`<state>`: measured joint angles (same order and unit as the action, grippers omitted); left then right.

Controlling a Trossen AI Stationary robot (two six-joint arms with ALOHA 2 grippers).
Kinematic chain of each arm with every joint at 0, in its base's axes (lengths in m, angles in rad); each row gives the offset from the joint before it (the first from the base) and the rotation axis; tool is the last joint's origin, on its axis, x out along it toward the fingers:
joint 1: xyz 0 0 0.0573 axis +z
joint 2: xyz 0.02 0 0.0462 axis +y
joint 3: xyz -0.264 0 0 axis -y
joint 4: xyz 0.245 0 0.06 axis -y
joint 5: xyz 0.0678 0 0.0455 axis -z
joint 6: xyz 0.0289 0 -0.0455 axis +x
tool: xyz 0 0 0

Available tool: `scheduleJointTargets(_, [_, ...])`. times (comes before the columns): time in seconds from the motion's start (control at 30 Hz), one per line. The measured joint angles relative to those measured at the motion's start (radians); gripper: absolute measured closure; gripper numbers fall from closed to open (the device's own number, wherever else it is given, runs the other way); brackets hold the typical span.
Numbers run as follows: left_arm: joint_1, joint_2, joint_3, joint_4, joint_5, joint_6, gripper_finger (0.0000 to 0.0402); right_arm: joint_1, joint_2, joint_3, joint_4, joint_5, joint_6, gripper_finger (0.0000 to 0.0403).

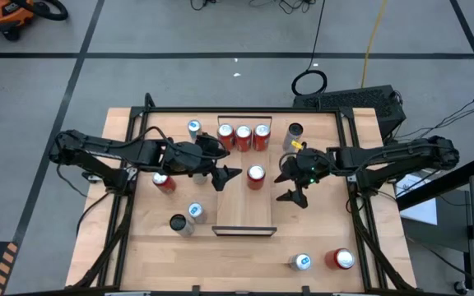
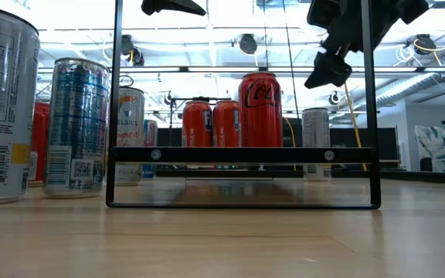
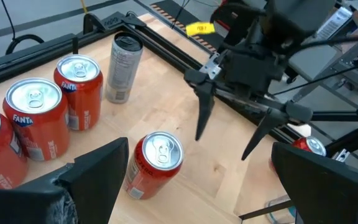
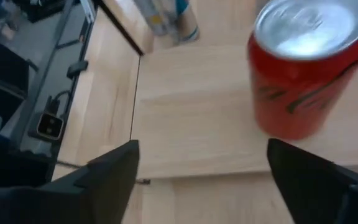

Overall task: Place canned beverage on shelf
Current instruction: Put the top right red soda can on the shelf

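**Operator:** Claws first, since I've got both of them near mid-counter. My right claw (image 1: 290, 186) is spread wide and grips nothing; from its wrist camera I see the two fingers (image 4: 110, 174) splayed with bare wood between them. My left claw (image 1: 225, 176) is even wider apart, also empty.

**Observer:** How are the arms posed?

**Operator:** Both reach inward from the counter's (image 1: 327, 238) sides, wrists bent, claws facing each other across the shelf (image 1: 243, 215). In the low view they hang above the can tops, touching nothing.

**Observer:** And the can?

**Operator:** The red cola can (image 1: 256, 176) stands upright on the shelf board, between my two claws, nearer the right one but apart from it. On the left wrist camera it sits just ahead of my fingers, with the right claw poised beyond it.

**Observer:** Anything farther back?

**Operator:** Three orange-red Fanta cans (image 1: 243, 136) stand side by side at the shelf's far end. A tall grey can (image 1: 294, 136) stands off the shelf beside them, towards the right arm.
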<state>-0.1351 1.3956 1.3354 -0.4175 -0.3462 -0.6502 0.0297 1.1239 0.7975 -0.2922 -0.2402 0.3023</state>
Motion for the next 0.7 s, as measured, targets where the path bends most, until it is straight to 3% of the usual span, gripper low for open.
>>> scheduleJointTargets(0.3, [0.000,0.000,0.000,-0.019,0.000,-0.005,0.0004,0.057,0.098,0.000,0.073,0.005,0.017,0.0237])
scheduleJointTargets(0.5, [-0.011,0.000,0.000,-0.021,0.000,-0.050,0.0004,0.057,0.153,0.000,0.218,0.004,0.046,0.0335])
scheduleJointTargets(0.63, [-0.022,0.000,0.000,-0.023,0.000,-0.051,0.0004,0.058,0.179,0.000,0.314,0.004,0.073,0.0390])
scheduleJointTargets(0.7, [-0.025,0.000,0.000,-0.029,0.000,-0.051,0.0004,0.062,0.186,0.000,0.346,0.005,0.076,0.0398])
